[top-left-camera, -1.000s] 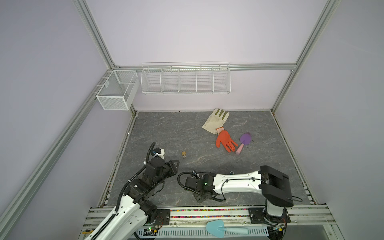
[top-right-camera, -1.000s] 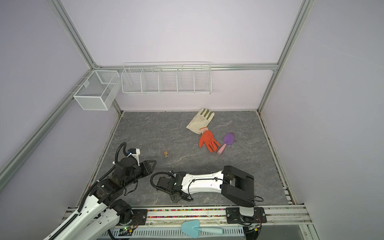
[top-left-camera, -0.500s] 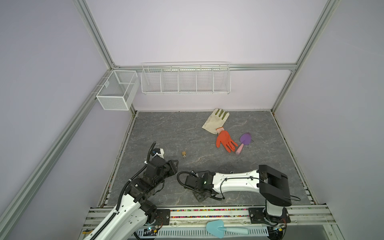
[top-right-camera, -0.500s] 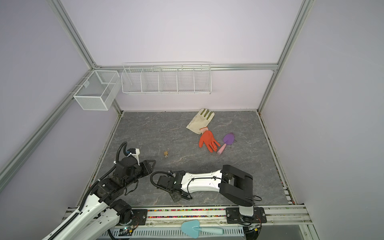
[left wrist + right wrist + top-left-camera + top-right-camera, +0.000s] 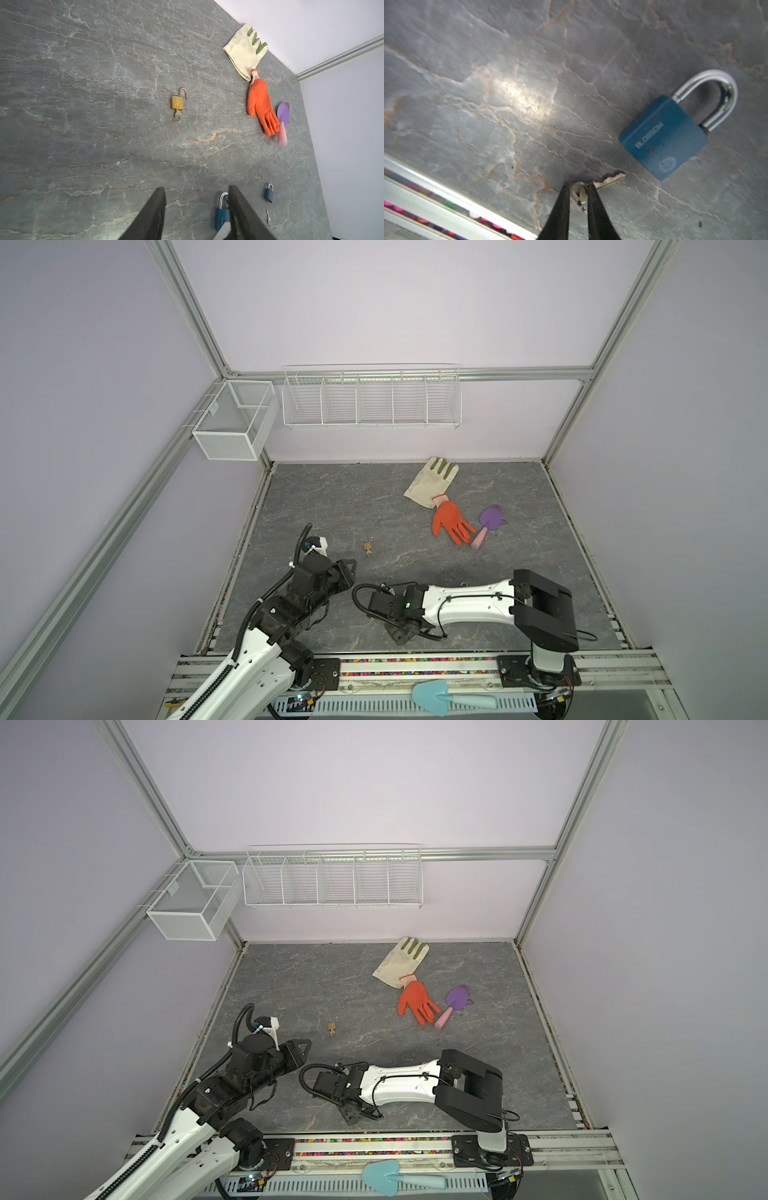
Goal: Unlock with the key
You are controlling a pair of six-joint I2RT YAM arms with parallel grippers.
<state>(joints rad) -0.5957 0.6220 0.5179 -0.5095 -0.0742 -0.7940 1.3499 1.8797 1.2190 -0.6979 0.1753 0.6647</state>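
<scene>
Pinching the key (image 5: pixel 610 179) by its head with the right gripper (image 5: pixel 579 184), down on the table (image 5: pixel 488 83) close to its near edge. With the blue padlock (image 5: pixel 662 137) flat just beside the blade's tip, apart, shackle shut. Holding the left gripper (image 5: pixel 196 187) spread and empty, to the left. Farther out, a brass padlock (image 5: pixel 177 102), shackle open.

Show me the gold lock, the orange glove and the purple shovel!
gold lock (image 5: pixel 177 102): left wrist view, on its brass body.
orange glove (image 5: pixel 258 97): left wrist view, on the palm.
purple shovel (image 5: pixel 491 517): in a top view, on the scoop.
</scene>
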